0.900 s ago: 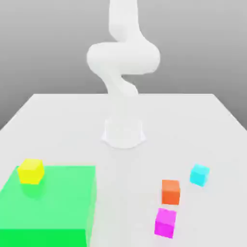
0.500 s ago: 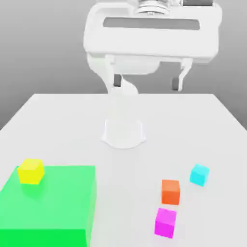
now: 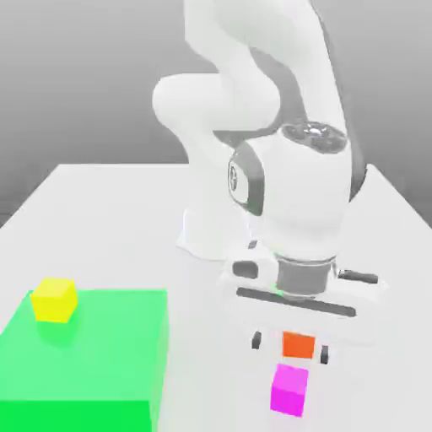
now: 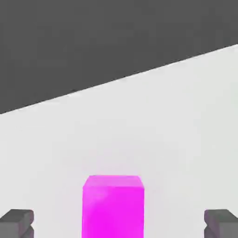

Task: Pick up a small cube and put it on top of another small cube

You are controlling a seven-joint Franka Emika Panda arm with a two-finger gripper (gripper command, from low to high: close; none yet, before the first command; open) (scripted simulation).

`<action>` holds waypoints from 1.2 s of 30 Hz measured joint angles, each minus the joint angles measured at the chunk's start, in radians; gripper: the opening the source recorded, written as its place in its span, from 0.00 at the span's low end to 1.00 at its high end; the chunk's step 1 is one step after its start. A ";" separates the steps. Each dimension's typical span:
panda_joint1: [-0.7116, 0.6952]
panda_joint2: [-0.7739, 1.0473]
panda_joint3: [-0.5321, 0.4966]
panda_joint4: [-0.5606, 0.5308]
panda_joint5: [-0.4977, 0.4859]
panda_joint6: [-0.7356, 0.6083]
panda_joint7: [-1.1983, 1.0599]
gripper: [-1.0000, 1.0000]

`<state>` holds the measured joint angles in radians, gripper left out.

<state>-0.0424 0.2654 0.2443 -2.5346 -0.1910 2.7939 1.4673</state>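
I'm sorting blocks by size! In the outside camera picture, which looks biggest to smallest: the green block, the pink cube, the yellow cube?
1. Green block, much the largest.
2. Pink cube and yellow cube look about alike; nearness to the camera may differ, so I won't rank them.

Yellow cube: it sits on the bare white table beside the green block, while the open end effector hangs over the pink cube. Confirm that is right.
Not quite. The yellow cube sits on top of the green block, near its far corner, as the exterior view shows. The rest holds: the open end effector hangs over the pink cube.
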 joint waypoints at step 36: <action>-0.447 -0.335 -0.345 -0.065 0.181 -0.262 0.056 1.00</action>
<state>-0.4897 -0.0700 -0.1010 -2.5999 -0.0098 2.5316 1.5230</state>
